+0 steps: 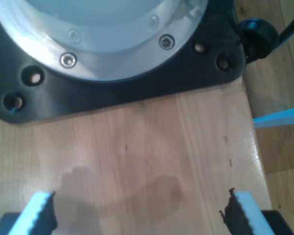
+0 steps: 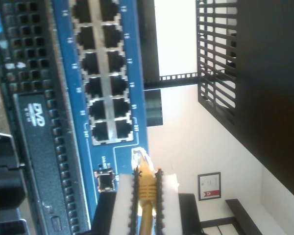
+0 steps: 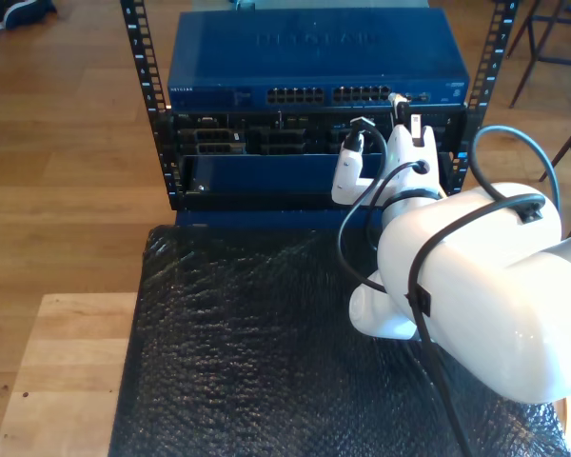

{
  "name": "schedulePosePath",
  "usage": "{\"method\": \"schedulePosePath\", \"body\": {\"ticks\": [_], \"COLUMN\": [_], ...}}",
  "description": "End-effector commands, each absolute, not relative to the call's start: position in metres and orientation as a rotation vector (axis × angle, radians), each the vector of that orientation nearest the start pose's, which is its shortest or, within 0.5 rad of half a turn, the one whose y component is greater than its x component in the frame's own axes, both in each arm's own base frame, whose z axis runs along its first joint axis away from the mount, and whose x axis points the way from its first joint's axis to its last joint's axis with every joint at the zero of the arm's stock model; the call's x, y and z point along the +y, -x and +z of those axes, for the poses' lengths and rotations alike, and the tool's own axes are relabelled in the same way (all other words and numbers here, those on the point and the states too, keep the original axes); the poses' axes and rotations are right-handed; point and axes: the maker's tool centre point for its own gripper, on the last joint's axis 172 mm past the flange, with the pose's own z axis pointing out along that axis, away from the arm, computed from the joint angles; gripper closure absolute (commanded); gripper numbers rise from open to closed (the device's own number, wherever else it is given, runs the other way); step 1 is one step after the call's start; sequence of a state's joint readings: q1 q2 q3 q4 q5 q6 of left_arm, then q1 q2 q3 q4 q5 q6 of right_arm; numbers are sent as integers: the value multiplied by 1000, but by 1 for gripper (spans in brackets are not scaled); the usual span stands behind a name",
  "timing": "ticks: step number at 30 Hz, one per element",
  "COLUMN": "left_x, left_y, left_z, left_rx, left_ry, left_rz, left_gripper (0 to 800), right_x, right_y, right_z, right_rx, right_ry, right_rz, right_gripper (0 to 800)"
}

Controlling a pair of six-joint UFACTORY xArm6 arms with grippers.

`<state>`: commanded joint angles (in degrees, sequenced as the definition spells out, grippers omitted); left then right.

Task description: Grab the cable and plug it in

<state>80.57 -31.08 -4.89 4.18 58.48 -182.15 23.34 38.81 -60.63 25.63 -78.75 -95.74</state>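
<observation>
My second gripper (image 2: 146,196), with white ribbed pads, pinches the thin yellow network cable (image 2: 147,215) just behind its small clear-yellowish plastic plug (image 2: 139,159). The plug sticks out past the fingertips and sits close to the face of the blue network switch (image 2: 110,83), beside the last pair of its rows of dark square ports and near a single separate port; I cannot tell whether the plug touches the panel. In the exterior view the white arm (image 3: 485,286) reaches from the near right towards the far rack, and the second gripper (image 3: 406,119) holds the plug at the right end of the blue switch (image 3: 314,57), which sits atop a black rack frame (image 3: 162,124). A black bubble-textured mat (image 3: 257,362) covers the near surface.

My first gripper (image 1: 137,210) has its pale blue pads spread wide apart, pinching nothing, above a light wooden tabletop (image 1: 152,156) near a black base plate with a silver bolted ring (image 1: 112,78).
</observation>
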Motion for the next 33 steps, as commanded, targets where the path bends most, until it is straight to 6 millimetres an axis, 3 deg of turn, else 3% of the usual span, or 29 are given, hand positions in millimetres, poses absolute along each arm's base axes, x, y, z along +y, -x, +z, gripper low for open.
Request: {"method": "schedulePosePath", "body": {"ticks": [33], "left_x": [131], "left_y": [-8], "left_z": [29], "left_rx": [2653], "left_ry": [2223], "left_rz": [-362], "left_gripper": [0], "right_x": [148], "right_y": [-652], "right_z": [275], "right_rx": [1037], "right_ry": [-1161], "right_rz": [1306], "right_gripper": [800]}}
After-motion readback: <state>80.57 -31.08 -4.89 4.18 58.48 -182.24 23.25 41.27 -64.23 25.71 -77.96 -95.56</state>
